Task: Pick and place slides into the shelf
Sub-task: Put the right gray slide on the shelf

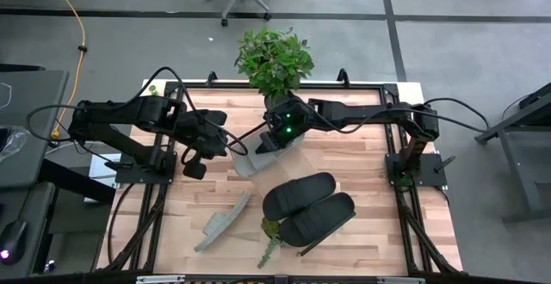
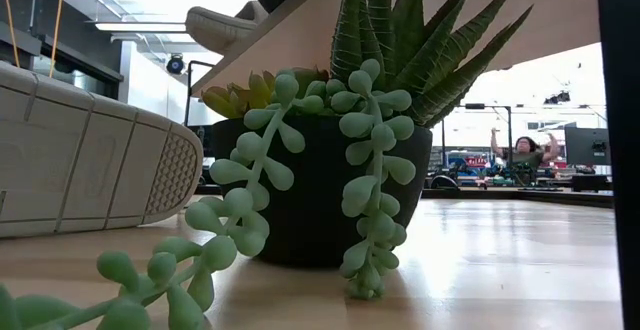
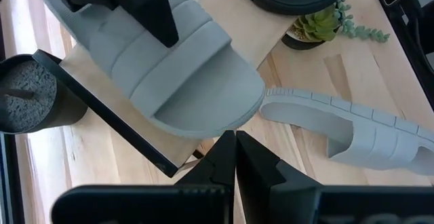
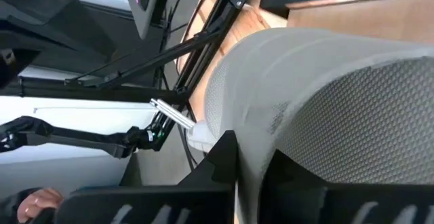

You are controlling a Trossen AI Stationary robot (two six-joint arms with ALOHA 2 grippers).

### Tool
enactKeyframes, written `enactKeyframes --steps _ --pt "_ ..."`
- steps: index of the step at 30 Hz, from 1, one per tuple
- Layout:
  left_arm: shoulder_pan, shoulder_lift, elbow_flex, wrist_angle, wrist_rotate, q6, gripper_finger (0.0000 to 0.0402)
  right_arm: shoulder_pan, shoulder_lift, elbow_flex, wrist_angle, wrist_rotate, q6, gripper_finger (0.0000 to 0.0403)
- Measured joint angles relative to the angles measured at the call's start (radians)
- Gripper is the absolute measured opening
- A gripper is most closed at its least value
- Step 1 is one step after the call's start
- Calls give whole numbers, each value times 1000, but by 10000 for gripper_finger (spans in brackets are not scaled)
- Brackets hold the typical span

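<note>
The shelf (image 1: 337,234) lies slantwise on the table, and two black slides (image 1: 299,194) (image 1: 320,219) rest on it. A light grey slide (image 1: 256,157) (image 3: 169,68) sits sole-down on the shelf's left end (image 3: 108,112), its rounded end reaching the board's edge. My right gripper (image 1: 277,136) (image 4: 251,173) is shut on this slide. The second grey slide (image 1: 222,222) (image 3: 352,129) lies on its side on the table. My left gripper (image 1: 195,162) (image 3: 235,157) is shut and empty, hanging left of the shelf's end. My right gripper holds the grey slide by its wide strap (image 4: 254,136), pinched between the two fingers. A dark finger (image 3: 152,13) lies on top of the strap, coming from above and from the table's far side. The slide's sole rests on the shelf board.
A small succulent pot (image 1: 272,229) (image 2: 320,195) stands by the shelf's near side, its strands trailing onto the table. A leafy potted plant (image 1: 274,60) stands at the far edge, its pot (image 3: 27,95) close to the shelf's end. Bare wood shows at the table's right (image 1: 379,224).
</note>
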Motion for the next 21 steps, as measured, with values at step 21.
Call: enactKeyframes --steps 21 --pt "0 0 0 1 0 2 3 0 0 0 -60 65 1 105"
